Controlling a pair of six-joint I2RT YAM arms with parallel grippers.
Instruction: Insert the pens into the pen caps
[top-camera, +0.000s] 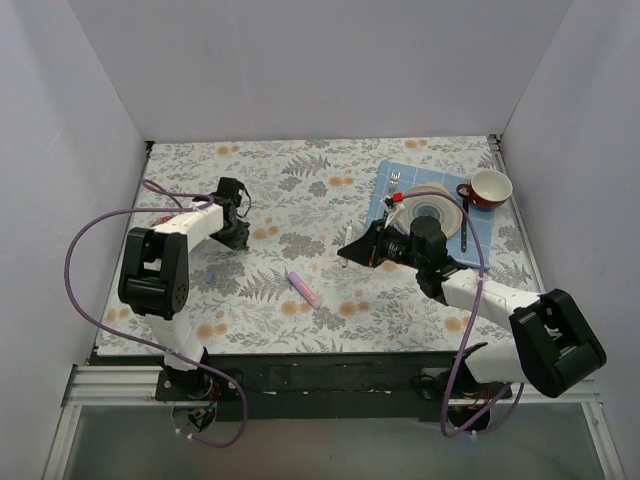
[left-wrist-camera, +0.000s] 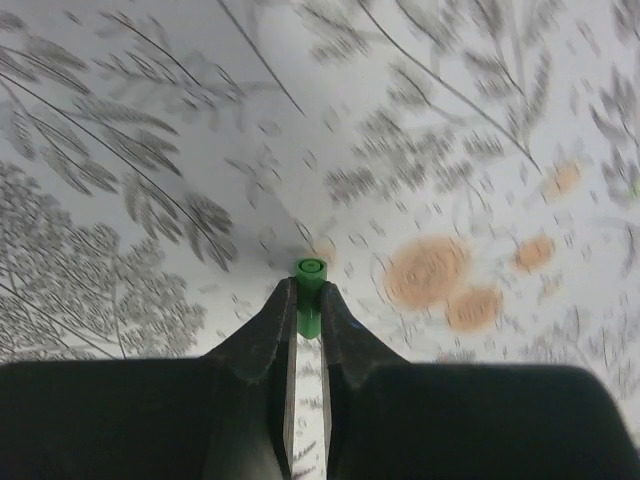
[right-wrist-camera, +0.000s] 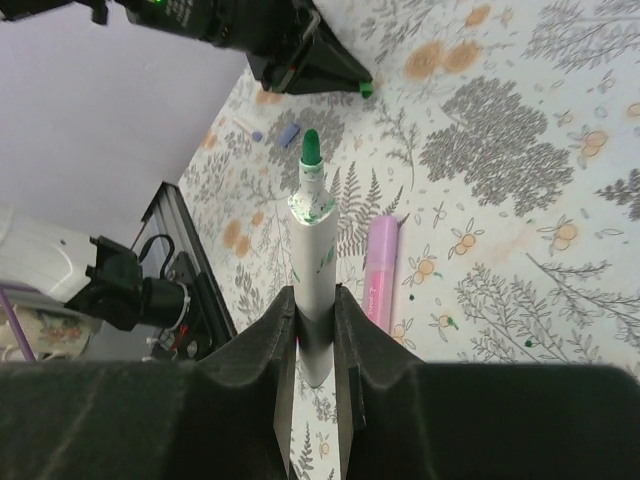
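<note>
Alignment mattered: with left fingers (left-wrist-camera: 266, 335) pinching the green cap (left-wrist-camera: 309, 288) and right fingers (right-wrist-camera: 264, 350) clamping the pen (right-wrist-camera: 312, 240), axes needed matching first.

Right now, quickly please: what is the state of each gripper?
Left gripper: closed on the green cap.
Right gripper: closed on the whitish pen with a green tip.

No legible text, label, brand or number anywhere. Only green specks on the barrel of the white pen (right-wrist-camera: 312, 250), not readable as letters.
</note>
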